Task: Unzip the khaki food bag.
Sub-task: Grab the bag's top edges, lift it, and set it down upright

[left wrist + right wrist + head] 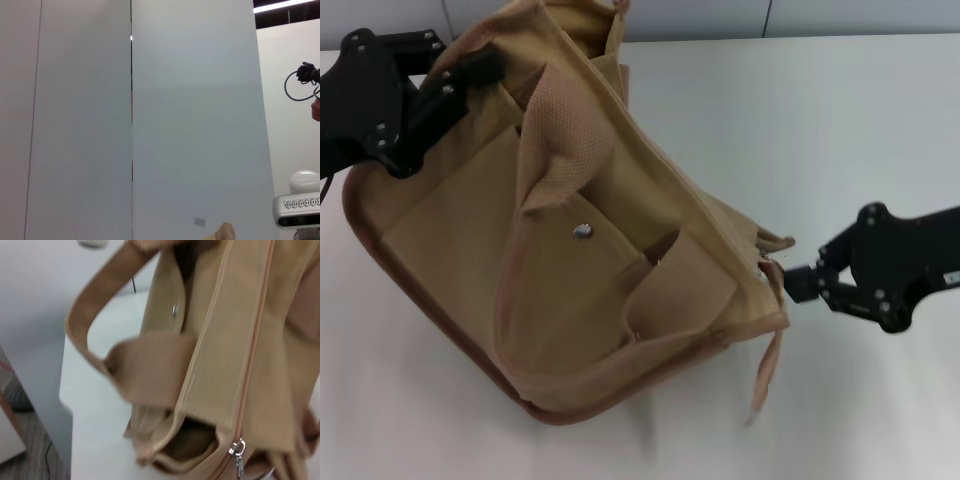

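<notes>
The khaki food bag (570,260) lies tilted on the white table, with its front pocket and silver snap (582,231) facing up. My left gripper (472,72) is at the bag's far left top corner, shut on its edge. My right gripper (786,283) is at the bag's right corner, shut on the metal zipper pull (766,263). In the right wrist view the zipper line (255,340) runs closed down to the slider and pull (239,452), with a dark gap (190,442) beside it. A webbing handle (100,355) loops in front. The left wrist view shows only a scrap of tan fabric (224,232).
The white table (800,130) extends to the right and behind the bag. A loose strap end (762,370) hangs off the bag's right corner. A grey wall panel (150,125) and a white device (299,202) fill the left wrist view.
</notes>
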Robot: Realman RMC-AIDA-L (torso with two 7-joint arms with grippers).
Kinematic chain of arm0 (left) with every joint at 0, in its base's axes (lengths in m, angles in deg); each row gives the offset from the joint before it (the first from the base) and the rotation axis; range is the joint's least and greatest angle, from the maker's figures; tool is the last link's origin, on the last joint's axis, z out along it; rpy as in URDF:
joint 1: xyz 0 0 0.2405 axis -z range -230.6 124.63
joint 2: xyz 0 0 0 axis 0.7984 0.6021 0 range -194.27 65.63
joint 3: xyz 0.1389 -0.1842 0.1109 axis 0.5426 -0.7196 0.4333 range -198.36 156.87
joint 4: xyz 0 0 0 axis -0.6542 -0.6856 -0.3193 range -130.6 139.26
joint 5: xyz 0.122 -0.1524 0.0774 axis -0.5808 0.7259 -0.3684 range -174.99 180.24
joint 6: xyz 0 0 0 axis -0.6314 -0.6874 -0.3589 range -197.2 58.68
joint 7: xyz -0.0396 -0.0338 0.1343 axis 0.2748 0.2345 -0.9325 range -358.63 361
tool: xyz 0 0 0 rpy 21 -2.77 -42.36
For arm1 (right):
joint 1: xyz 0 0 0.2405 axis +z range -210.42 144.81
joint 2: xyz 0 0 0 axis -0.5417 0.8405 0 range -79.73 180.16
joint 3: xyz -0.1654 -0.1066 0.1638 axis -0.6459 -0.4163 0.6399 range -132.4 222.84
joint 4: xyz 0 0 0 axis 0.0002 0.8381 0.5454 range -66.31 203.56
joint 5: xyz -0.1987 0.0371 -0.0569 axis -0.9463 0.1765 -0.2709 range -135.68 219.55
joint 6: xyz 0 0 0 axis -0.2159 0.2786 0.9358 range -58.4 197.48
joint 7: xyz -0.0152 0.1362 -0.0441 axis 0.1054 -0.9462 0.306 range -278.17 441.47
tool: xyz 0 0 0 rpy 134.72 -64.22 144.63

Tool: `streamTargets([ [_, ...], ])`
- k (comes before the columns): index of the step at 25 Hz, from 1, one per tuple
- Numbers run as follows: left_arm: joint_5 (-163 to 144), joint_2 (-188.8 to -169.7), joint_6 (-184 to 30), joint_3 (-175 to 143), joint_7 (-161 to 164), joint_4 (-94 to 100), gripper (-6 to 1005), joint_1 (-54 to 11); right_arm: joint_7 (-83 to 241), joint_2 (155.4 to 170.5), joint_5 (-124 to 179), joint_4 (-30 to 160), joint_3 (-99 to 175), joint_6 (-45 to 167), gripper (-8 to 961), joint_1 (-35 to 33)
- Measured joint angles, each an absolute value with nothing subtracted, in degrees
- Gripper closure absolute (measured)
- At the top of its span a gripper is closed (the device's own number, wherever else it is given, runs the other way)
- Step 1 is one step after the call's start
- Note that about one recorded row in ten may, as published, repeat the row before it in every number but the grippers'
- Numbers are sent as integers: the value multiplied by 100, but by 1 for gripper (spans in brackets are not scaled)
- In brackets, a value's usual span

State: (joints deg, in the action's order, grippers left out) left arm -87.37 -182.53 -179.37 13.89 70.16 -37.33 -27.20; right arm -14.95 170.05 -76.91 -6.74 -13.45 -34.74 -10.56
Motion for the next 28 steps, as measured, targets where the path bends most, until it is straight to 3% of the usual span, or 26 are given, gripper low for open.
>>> streamTargets([
  [19, -8736, -18253, -17929, 1371, 7027, -3733, 906, -2700, -1947, 16927, -7139, -383, -467, -3391, 884, -985],
  [25, -8736, -18248, -17929, 1371, 7027, -3732, 906, -2696, -1707, 16926, -7903, -374, -534, -2721, 678, -808],
  [27, -8736, -18253, -17930, 1370, 7027, -3732, 906, -2695, -1672, 16947, -8077, -290, -784, -2484, 469, -754],
  [28, -8736, -18254, -17929, 1367, 7027, -3732, 906, -2695, -1660, 16951, -8132, -221, -972, -2325, 431, -729],
])
